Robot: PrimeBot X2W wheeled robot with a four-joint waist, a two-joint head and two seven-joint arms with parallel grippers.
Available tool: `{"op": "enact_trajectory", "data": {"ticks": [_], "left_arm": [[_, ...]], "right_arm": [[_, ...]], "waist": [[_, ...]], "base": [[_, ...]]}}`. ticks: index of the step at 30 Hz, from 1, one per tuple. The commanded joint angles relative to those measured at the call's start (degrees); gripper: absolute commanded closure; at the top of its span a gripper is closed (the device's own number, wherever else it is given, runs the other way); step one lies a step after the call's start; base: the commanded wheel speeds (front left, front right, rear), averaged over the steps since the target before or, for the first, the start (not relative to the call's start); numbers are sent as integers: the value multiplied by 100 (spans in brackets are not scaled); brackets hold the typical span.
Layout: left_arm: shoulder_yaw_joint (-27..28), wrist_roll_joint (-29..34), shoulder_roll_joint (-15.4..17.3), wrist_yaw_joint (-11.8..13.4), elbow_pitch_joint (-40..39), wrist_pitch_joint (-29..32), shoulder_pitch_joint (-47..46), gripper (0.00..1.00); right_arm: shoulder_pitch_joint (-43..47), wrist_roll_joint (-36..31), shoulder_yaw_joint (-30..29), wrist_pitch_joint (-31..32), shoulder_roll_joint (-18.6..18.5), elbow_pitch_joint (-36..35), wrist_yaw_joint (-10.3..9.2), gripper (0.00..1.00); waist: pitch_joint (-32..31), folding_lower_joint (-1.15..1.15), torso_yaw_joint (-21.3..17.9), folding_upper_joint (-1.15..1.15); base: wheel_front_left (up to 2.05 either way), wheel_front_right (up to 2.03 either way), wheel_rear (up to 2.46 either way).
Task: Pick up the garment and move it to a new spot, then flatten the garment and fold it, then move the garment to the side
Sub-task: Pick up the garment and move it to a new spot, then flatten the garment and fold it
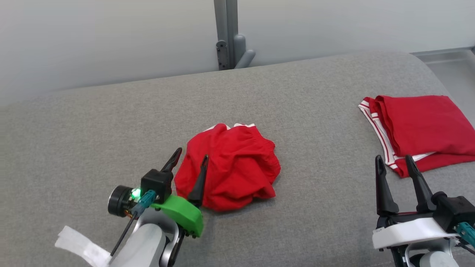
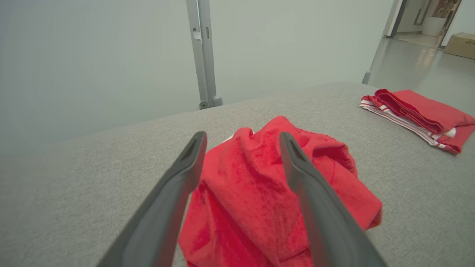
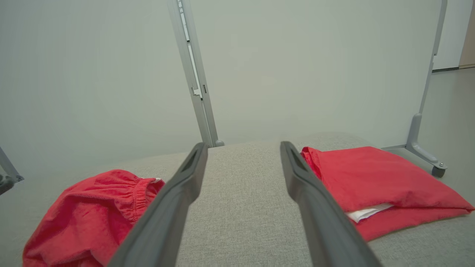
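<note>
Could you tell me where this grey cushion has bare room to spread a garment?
Bare cushion lies between the crumpled garment and the folded pile, and behind the garment toward the grey post. Crowded at the right edge, where the pile sits.

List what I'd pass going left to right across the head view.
Left gripper → crumpled garment → folded garment

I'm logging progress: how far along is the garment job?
Done: one folded red garment lies at the right of the grey cushion. In hand: the crumpled red shorts sit mid-cushion, open left gripper at them, gripping nothing. Left: flatten, fold, move aside. The right gripper is open, idle.
</note>
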Motion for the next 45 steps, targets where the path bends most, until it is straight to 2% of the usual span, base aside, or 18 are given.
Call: {"op": "enact_trajectory", "data": {"ticks": [1, 10, 16, 26, 45], "left_arm": [[74, 40, 50, 53, -98, -17, 183, 0], [720, 167, 142, 464, -771, -18, 1070, 0], [1168, 185, 82, 667, -1252, -17, 1649, 0], [1482, 369, 26, 661, -1551, -18, 2178, 0], [1650, 510, -135, 475, -1524, -18, 2182, 0]], "right_arm": [[74, 8, -7, 7, -5, 25, -8, 0], [246, -9, -32, -20, -7, 141, -8, 0], [359, -19, 0, -31, -8, 199, -8, 0], [423, 55, 49, -44, -8, 308, -8, 0], [311, -2, 141, -71, -8, 455, -8, 0]], "waist": [[-164, 0, 228, 0], [-334, 0, 543, 0], [-398, 0, 625, 0], [-497, 0, 667, 0], [-436, 0, 722, 0]], "base": [[0, 0, 0], [0, 0, 0], [0, 0, 0], [0, 0, 0], [0, 0, 0]]}}
